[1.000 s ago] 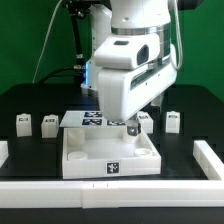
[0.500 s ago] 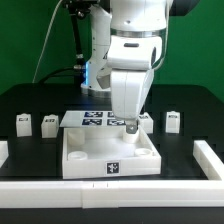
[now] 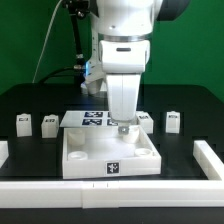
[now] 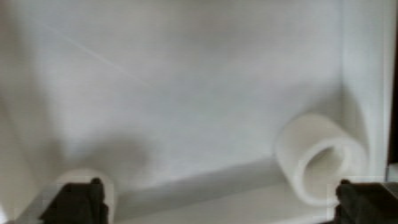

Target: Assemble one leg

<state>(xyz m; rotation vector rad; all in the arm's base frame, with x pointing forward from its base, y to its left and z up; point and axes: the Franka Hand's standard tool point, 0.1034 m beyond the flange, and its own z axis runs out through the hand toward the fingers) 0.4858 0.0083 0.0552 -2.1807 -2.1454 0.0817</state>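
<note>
My gripper (image 3: 122,128) hangs over the back edge of the large flat white square piece (image 3: 108,152), toward the exterior view's right. In the wrist view its two black fingertips (image 4: 80,200) stand wide apart with only that white surface between them; the gripper (image 4: 221,205) is open and empty. One round corner socket (image 4: 326,155) lies close to one finger. Small white tagged legs stand on the black table: two at the exterior view's left (image 3: 22,122) (image 3: 48,122) and two at the right (image 3: 172,120). All are apart from the gripper.
The marker board (image 3: 90,118) lies just behind the white square piece, partly hidden by the arm. White rails border the table at the front (image 3: 110,192) and at the exterior view's right (image 3: 210,155).
The arm's wrist has turned and the gripper has shifted a little to the exterior view's left over the back of the white square piece. The legs have not moved.
</note>
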